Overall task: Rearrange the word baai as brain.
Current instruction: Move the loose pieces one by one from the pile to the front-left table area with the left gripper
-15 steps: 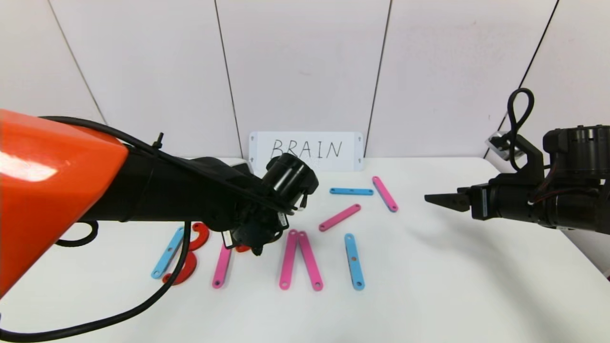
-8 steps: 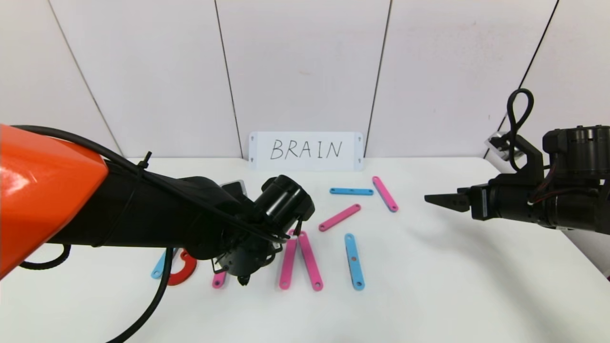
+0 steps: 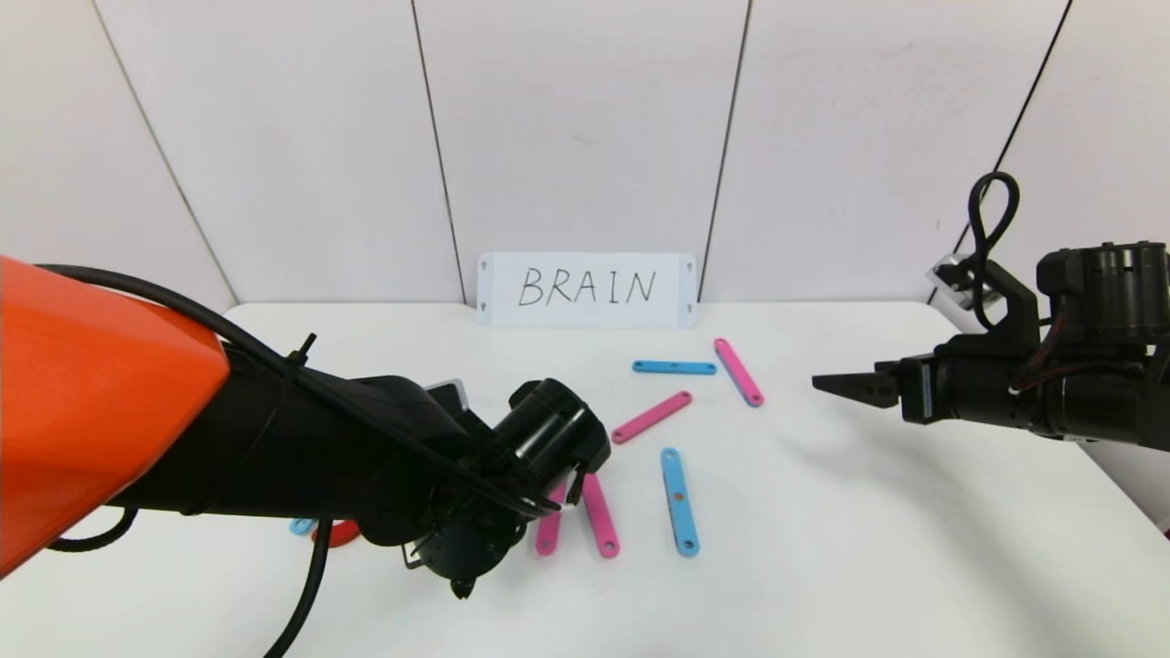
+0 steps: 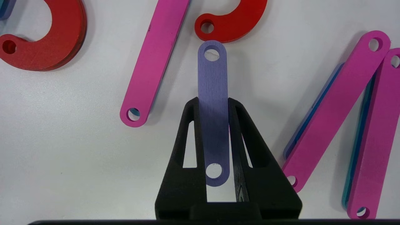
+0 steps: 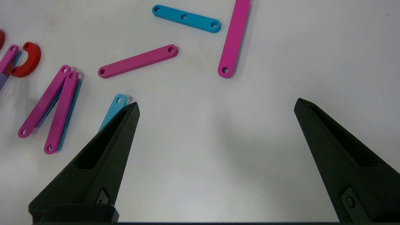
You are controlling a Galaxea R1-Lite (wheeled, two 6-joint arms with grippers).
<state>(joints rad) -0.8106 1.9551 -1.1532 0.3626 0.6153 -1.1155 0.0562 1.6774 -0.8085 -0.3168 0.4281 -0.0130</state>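
Note:
My left gripper [image 4: 213, 103] is shut on a short purple strip [image 4: 212, 93] and holds it above the table, near the front left in the head view [image 3: 462, 585]. Below it lie a red C-curve [image 4: 232, 22], a pink strip [image 4: 156, 59] and a second red C-curve [image 4: 47, 47]. A pair of pink strips [image 3: 585, 516] forms an inverted V; a blue strip [image 3: 679, 501] lies to its right. My right gripper [image 3: 827, 384] is open and empty, hovering at the right [image 5: 215, 106].
A white card with handwritten BRAIN [image 3: 587, 289] stands at the back wall. Loose strips lie behind: a pink one [image 3: 651, 417], a blue one [image 3: 675, 367], another pink one [image 3: 739, 371]. My left arm [image 3: 274, 457] hides most of the left letters.
My left gripper has moved toward the front edge of the table with the purple strip in it, now covering more of the left letters. The right arm has stayed still.

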